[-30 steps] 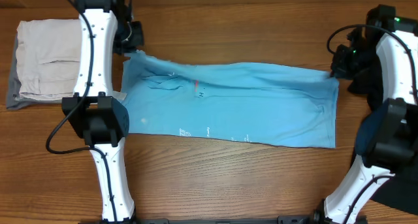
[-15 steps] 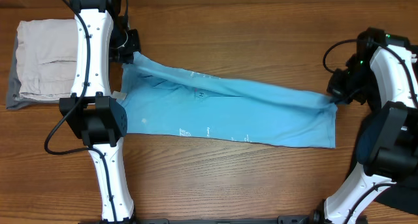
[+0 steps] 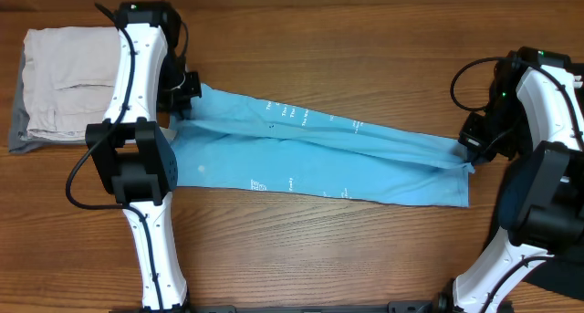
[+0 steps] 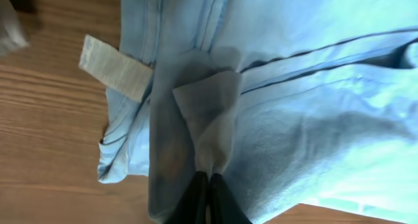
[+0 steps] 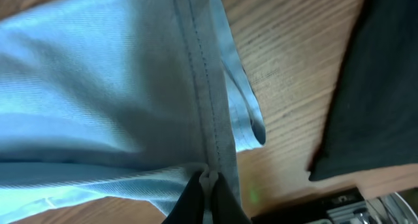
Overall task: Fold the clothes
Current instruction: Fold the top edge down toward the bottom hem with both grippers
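Overhead: you look straight down on the table (image 3: 365,249) from well above. Both arms come in from the lower edge, with the left arm on the picture's left.
Left wrist: you look along the left gripper (image 4: 208,179) from very close. Its jaws sit at bottom centre and the T-shirt (image 4: 313,87) fills the frame ahead of them.
Right wrist: you get the same close look along the right gripper (image 5: 208,179). A dark cloth (image 5: 385,87) lies beyond the jaws, toward the picture's right edge.
Shared with overhead: the shirt end at each pair of jaws, the table top and the dark cloth.
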